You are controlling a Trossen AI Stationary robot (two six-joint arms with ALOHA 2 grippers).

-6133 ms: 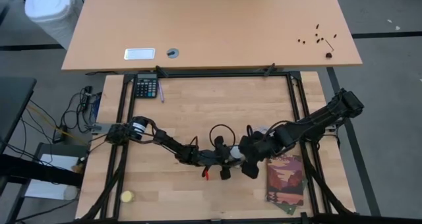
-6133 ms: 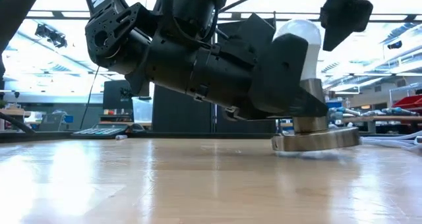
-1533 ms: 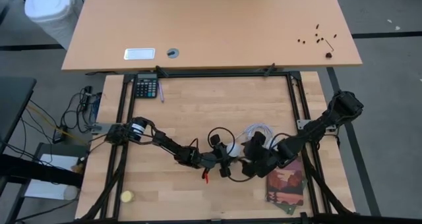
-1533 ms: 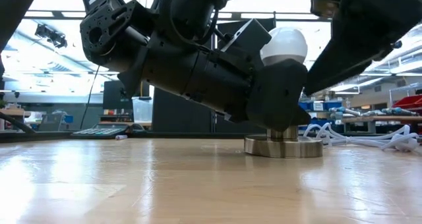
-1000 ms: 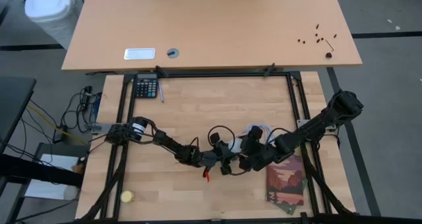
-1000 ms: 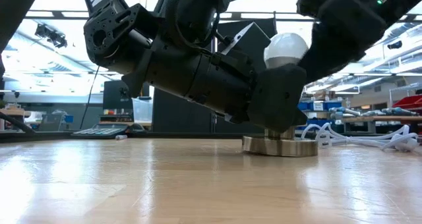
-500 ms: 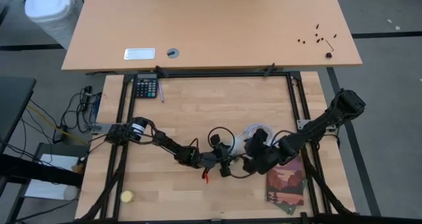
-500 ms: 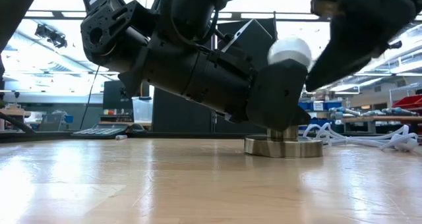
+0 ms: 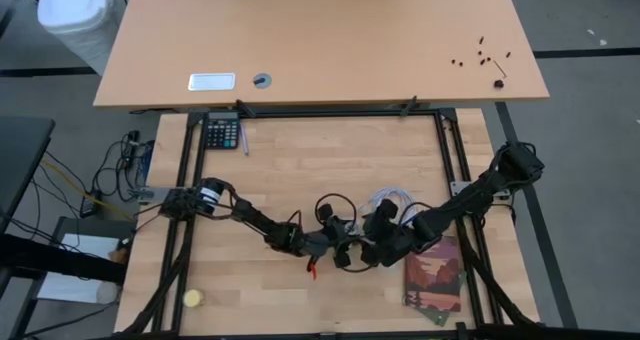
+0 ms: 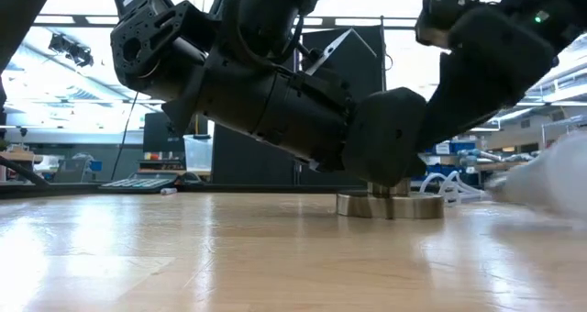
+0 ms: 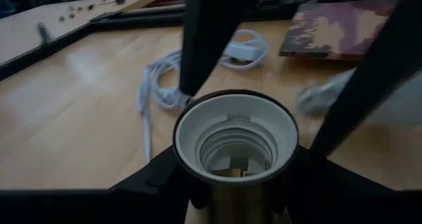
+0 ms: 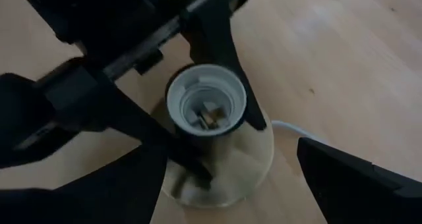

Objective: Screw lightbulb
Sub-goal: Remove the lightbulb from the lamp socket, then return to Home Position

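Gripped socket (image 11: 234,141) with left gripper (image 9: 340,248), hung right gripper (image 9: 375,242) open, empty above; risked loose, blurred lightbulb (image 10: 546,179) rolling beyond reach across table (image 9: 300,170).

Glossy metal socket base (image 10: 390,205), wooden table (image 10: 183,257)

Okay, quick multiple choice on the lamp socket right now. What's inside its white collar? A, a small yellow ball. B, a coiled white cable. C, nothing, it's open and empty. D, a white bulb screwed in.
C: both wrist views look straight down into the socket, showing bare threads and the contact at the bottom, with no bulb seated, while the left tool holds it around the collar.
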